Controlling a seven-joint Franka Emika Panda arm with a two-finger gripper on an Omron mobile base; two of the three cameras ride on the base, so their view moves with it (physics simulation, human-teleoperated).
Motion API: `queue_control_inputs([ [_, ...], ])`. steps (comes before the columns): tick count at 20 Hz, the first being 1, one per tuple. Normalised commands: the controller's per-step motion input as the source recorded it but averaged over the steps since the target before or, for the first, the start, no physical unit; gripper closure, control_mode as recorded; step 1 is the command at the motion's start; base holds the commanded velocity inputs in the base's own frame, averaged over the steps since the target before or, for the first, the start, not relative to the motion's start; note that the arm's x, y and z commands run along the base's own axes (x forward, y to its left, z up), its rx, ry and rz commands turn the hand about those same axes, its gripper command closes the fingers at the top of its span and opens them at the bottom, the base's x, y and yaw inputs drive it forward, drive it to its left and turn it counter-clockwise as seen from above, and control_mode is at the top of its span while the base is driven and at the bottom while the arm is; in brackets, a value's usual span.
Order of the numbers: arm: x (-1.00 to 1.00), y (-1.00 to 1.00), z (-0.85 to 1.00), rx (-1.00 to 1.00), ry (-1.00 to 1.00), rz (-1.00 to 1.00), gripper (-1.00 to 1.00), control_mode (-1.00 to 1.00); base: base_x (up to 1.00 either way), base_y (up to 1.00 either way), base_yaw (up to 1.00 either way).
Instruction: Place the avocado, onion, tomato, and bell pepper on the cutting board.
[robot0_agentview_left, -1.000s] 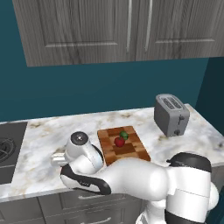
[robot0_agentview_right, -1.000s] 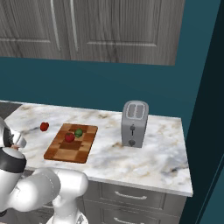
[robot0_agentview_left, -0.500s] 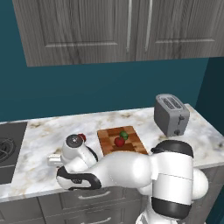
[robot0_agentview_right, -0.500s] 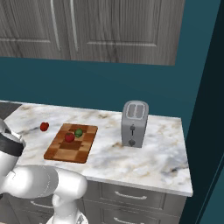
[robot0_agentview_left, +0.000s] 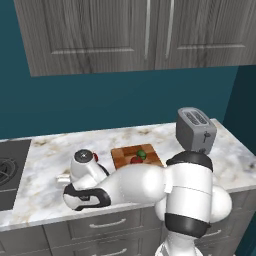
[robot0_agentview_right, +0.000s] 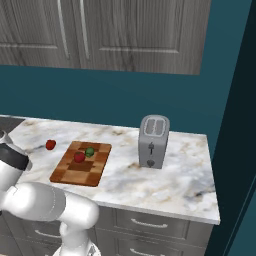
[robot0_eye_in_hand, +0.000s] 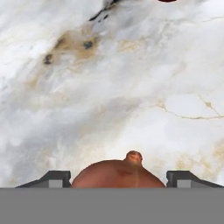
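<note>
Straddling onion (robot0_eye_in_hand: 116, 174), claw (robot0_eye_in_hand: 114, 178) unlabelled

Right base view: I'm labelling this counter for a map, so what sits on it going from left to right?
Lone red fruit → cutting board, carrying a red fruit and then the avocado → toaster.

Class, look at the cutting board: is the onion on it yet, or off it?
Off. The onion sits on the marble counter between the gripper's fingers; the cutting board carries a red fruit and a green one.
</note>
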Motion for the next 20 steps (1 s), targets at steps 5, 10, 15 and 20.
queue_control_inputs([
  [5,0.01,-0.05,0.52,0.00,0.00,-0.06,1.00,-1.00,0.00,0.00,0.00],
  [10,0.00,-0.32,0.76,-0.03,0.00,-0.15,1.00,-1.00,0.00,0.00,0.00],
  [15,0.00,-0.64,0.48,-0.09,0.01,-0.20,1.00,-1.00,0.00,0.00,0.00],
  [20,0.00,-0.64,0.22,-0.07,0.01,-0.19,1.00,-1.00,0.00,0.00,0.00],
])
